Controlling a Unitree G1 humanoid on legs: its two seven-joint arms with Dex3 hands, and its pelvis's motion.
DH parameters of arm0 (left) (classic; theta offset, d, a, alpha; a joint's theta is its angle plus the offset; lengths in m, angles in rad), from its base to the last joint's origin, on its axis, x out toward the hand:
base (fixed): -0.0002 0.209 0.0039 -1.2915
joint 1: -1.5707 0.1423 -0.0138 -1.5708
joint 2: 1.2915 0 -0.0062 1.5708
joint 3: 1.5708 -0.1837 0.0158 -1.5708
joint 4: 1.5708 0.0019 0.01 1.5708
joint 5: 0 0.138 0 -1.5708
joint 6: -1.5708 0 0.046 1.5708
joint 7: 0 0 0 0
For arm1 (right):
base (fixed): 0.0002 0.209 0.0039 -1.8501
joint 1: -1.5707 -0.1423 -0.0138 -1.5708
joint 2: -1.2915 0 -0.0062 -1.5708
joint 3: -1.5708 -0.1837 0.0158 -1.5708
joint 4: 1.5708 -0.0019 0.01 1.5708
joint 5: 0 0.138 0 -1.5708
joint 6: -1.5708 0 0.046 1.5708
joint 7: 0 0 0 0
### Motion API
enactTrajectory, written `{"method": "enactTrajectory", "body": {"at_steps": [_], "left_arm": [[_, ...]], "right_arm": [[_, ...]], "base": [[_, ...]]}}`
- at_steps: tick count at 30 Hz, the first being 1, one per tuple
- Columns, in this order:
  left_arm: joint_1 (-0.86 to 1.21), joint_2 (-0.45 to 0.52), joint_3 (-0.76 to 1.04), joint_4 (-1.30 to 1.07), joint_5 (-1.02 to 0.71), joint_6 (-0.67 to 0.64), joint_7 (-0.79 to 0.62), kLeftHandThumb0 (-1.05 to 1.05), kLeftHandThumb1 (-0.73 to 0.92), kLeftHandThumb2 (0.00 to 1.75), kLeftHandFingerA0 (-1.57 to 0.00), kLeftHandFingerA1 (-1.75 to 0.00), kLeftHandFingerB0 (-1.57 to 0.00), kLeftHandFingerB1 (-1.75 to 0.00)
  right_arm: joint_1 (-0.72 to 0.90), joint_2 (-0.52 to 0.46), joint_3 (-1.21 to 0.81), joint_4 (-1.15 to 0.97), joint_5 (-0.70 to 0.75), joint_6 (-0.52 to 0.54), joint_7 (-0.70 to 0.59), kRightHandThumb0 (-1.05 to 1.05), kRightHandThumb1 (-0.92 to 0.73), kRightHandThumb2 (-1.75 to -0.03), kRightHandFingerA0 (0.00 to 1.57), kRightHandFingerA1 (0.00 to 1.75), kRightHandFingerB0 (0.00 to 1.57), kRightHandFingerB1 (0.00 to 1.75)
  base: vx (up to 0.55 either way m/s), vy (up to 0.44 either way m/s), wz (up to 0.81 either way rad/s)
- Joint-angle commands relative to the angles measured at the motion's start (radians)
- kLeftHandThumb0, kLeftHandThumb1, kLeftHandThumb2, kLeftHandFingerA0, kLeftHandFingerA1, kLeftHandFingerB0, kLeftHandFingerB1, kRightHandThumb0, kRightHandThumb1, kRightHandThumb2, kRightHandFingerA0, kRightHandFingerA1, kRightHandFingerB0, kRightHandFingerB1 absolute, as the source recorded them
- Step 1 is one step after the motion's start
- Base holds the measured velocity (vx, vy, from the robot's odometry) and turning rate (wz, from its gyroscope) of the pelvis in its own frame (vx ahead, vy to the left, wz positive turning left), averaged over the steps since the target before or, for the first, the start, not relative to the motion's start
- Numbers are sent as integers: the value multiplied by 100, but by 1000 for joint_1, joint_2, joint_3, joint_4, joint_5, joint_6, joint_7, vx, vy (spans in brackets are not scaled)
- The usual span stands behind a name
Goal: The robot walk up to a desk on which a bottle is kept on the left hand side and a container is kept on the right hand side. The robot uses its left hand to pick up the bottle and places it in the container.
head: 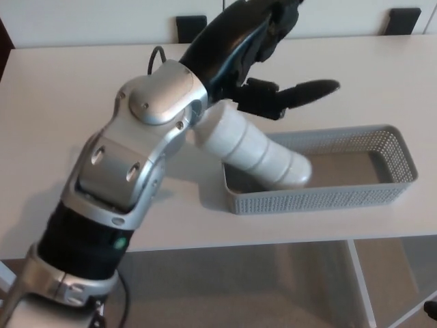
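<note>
Now my left hand [263, 65] hangs above the desk [75, 109] with its thumb and fingers [311, 91] splayed apart and nothing between them; one black finger juts toward three o'clock, clear of everything. The bottle [256, 154] is out of my grip. It lies tilted, almost on its side, with one end down inside the container [396, 147] at that basket's nine o'clock end and its other end angled up toward ten o'clock, propped over the rim there and partly hidden behind my silver wrist [160, 102]. I judge it leans this way because it met the short wall of the basket instead of standing flat on the floor of it. I cannot tell which end carries the cap.

The grey mesh container sits at about four o'clock on the desk, its long side running three to nine, and most of its floor toward three o'clock is bare. My right hand shows only as a black fingertip at the lower right edge.

As I read it, the placing is nearly done: the bottle is in the basket, though resting against the edge and not settled. The risk I see is my forearm, close beside the raised end; brushing it while pulling away could roll the bottle out over the rim.
</note>
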Motion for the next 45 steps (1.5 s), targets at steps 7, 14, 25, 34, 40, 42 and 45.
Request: {"method": "enactTrajectory", "body": {"at_steps": [7,14,25,34,40,42,45], "left_arm": [[-41,19,-13,176,46,-56,-55,-88,54,57,0,0,0,0],[-66,31,25,209,36,-108,-83,-90,55,57,0,0,0,0],[-61,303,339,-260,-180,97,-246,-82,53,57,0,0,0,0],[240,615,941,-518,-393,149,-428,-80,45,84,0,0,0,0],[820,448,1419,-315,-444,0,-570,-65,60,59,-4,-24,-4,-21],[926,359,1467,-158,-411,-29,-454,-35,46,101,-1,-49,0,-47],[953,334,1477,-106,-402,-41,-414,-35,46,101,-1,-49,0,-47]], "right_arm": [[-22,-17,-3,-11,0,33,-5,-30,-60,-57,51,53,49,47],[-47,-26,-4,-4,-8,41,-9,-30,-60,-58,49,52,47,46],[-93,-41,6,-3,-31,77,-23,-28,-60,-57,51,52,49,47],[-84,-68,-5,20,-46,64,-7,-33,-59,-57,53,53,49,46],[-25,-66,-5,24,-49,42,6,-29,-59,-57,50,51,49,47],[-9,-70,-16,16,-38,41,16,-32,-60,-58,47,51,47,46],[-5,-72,-21,13,-35,43,18,-32,-60,-58,47,51,47,46]], "base": [[0,0,0],[0,0,0],[0,0,0],[0,0,0],[0,0,0],[0,0,0],[0,0,0]]}}
